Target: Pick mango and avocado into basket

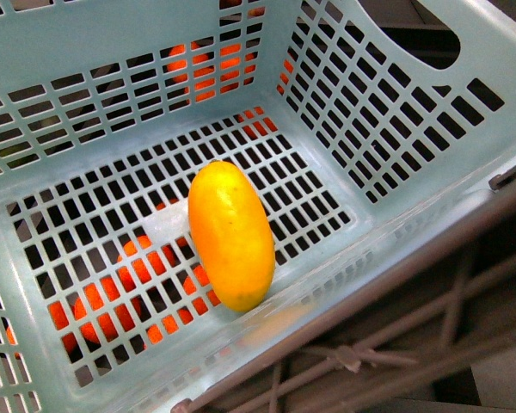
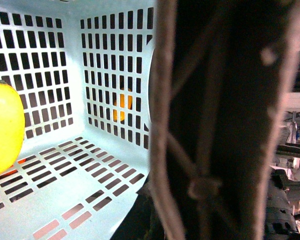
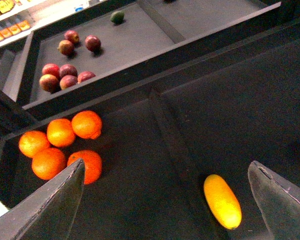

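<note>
Starting with the biggest thing, the turquoise basket (image 1: 34,52) fills the front view, its brown handle (image 1: 413,262) folded along the near rim. One mango (image 1: 230,234) already lies on the slotted base, close to the near wall, so that half looks done. The dark produce shelf (image 3: 240,100) is under my right gripper (image 3: 166,162), whose fingers are spread wide apart with nothing between them. I can't make out my left gripper in its own view, so I can't tell how it stands.

A second mango (image 3: 222,201) lies beside a shelf divider, near my right fingers, and a cluster of oranges (image 3: 60,132) sits off to the other side. The small green fruit (image 3: 117,17) I take for the avocado is well apart, in a farther tray.

My worry is closing on the nearby mango instead of the avocado, simply because it is closest. Smooth fruit could also roll.

The yellow shelf tags (image 3: 4,6) are too small to read.
</note>
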